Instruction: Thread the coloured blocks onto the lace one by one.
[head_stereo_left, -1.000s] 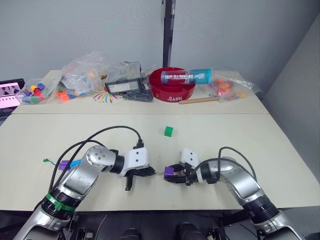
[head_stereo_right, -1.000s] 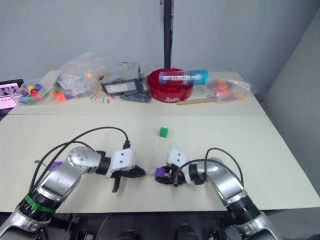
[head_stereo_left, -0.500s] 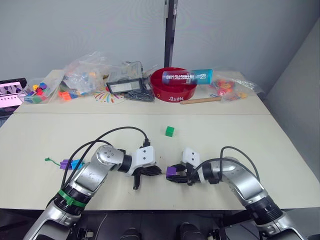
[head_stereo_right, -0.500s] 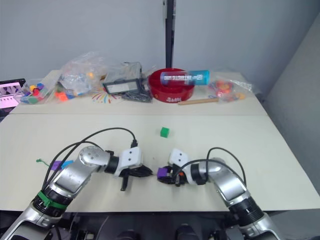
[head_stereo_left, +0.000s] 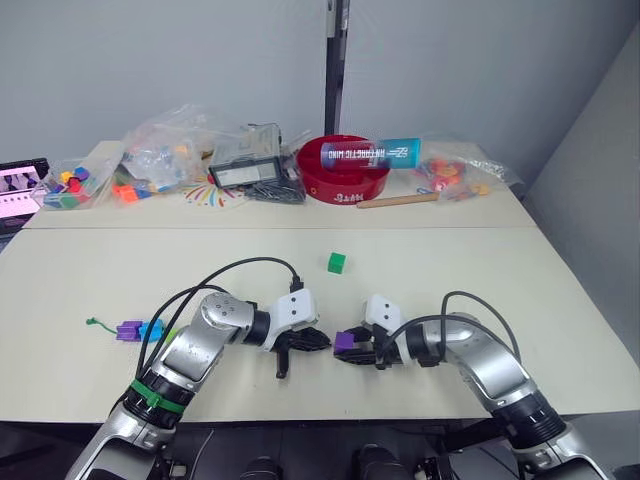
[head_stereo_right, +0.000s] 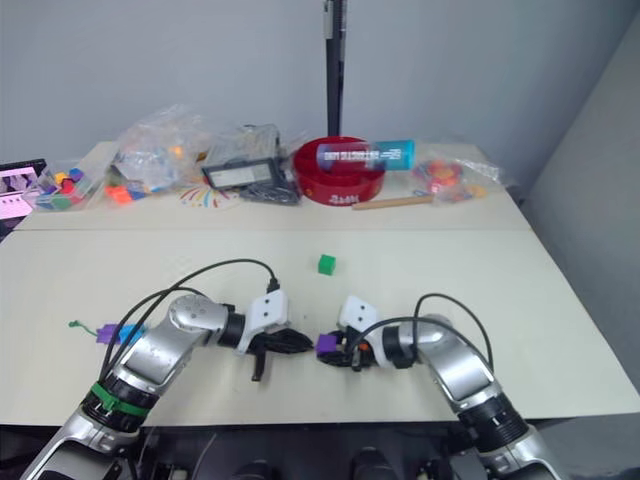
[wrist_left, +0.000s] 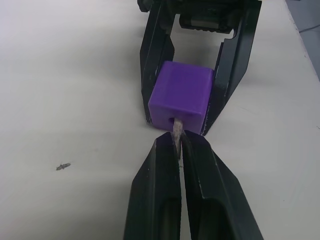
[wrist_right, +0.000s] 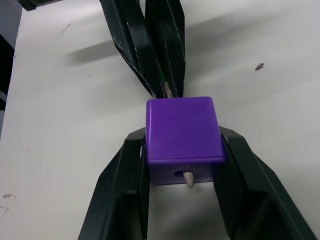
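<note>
Right wrist view: I see the purple block (wrist_right: 182, 136) clamped between my right gripper's (wrist_right: 182, 150) jaws, and the lace's (wrist_right: 188, 178) pale tip pokes out of the hole on the near face, so the tip is through the block. On the far side the left gripper (wrist_right: 162, 85) has its jaws pinched narrow on the lace, right up against the block.

Left wrist view, same thing from the other end: left gripper (wrist_left: 178, 147) jaws nearly closed on the stiff tip, which enters the block's (wrist_left: 181, 99) hole; the right gripper's black fingers (wrist_left: 155, 70) flank the cube on both sides.

From the head camera, both grippers meet low over the front of the bench (head_stereo_left: 450, 265), left gripper (head_stereo_left: 318, 340) tip to tip with the right gripper (head_stereo_left: 347, 347), purple block (head_stereo_left: 343, 341) between them. The lace's green tail (head_stereo_left: 97, 322) lies well to my left on the bench, with a second purple block (head_stereo_left: 128, 330) and a blue block (head_stereo_left: 152, 329) touching each other there; I cannot tell whether they sit on the lace. A green block (head_stereo_left: 337, 262) sits alone near mid-bench, apart from both arms.

At the back: red bowl (head_stereo_left: 345, 178) with a tube (head_stereo_left: 372, 153) across it, clear bags (head_stereo_left: 165, 150) of mixed pieces, and a wooden stick (head_stereo_left: 398, 200).
</note>
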